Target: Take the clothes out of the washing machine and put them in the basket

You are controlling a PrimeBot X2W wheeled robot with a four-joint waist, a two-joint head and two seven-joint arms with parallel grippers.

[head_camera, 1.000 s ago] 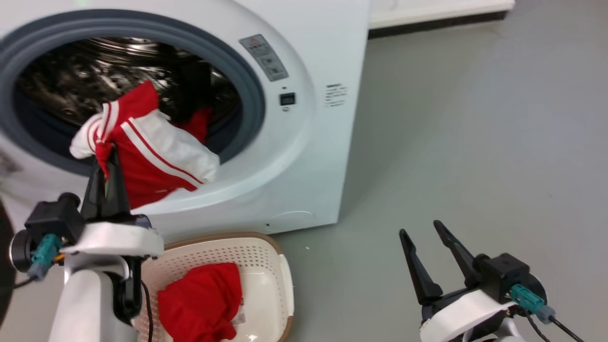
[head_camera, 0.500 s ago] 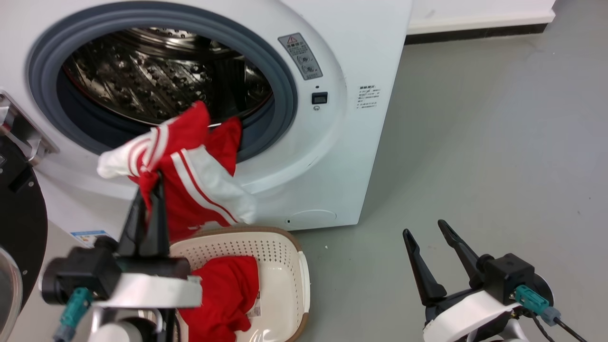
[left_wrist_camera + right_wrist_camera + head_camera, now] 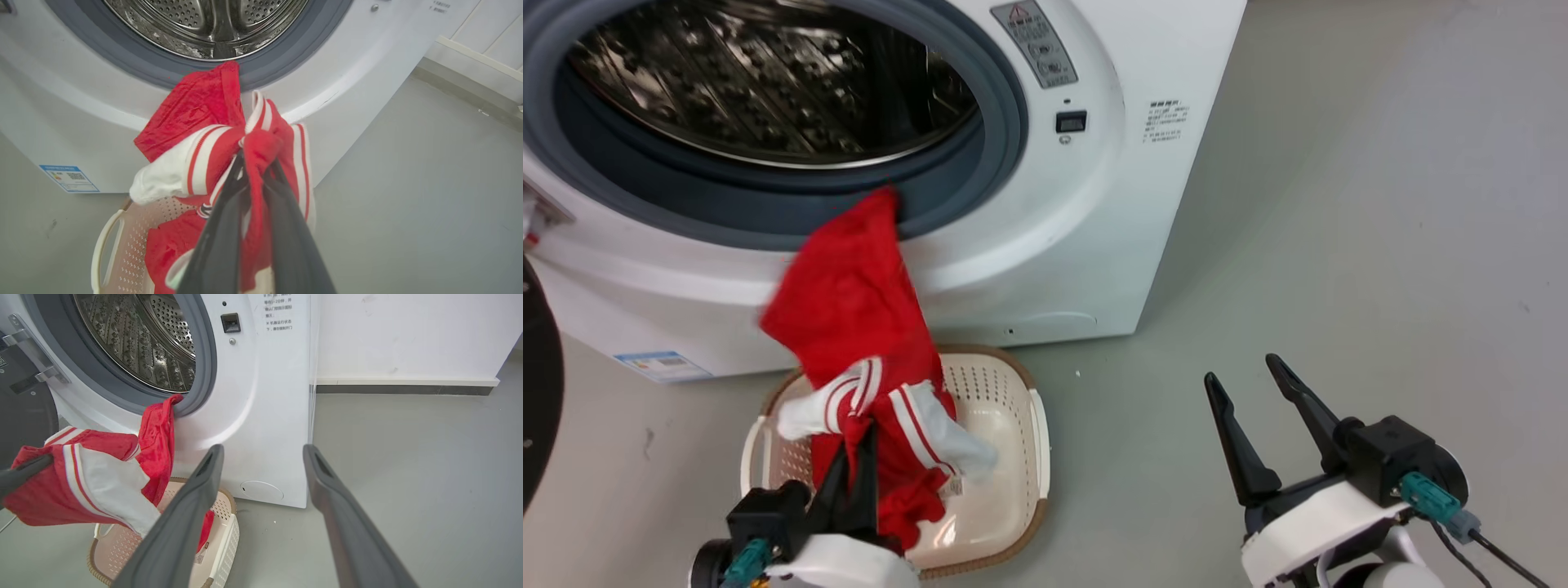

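My left gripper (image 3: 854,457) is shut on the red garment with white stripes (image 3: 894,408), holding it over the cream basket (image 3: 1033,445). A red tail of that cloth (image 3: 849,286) stretches up to the grey gasket's lower lip on the washing machine (image 3: 1094,204). In the left wrist view the fingers (image 3: 229,228) pinch the bunched striped fabric (image 3: 208,155). A plain red garment (image 3: 163,249) lies in the basket (image 3: 102,241). The steel drum (image 3: 768,82) looks bare. My right gripper (image 3: 1240,369) stands open over the floor on the right, holding nothing.
The washer's black-rimmed door (image 3: 535,392) hangs open at the far left. Grey floor (image 3: 1339,245) spreads to the right of the machine. A white wall with a dark skirting (image 3: 408,390) runs behind it.
The left gripper has pulled the striped garment out of the drum and down over the basket. The head camera has shifted. The right gripper has stayed open in place.
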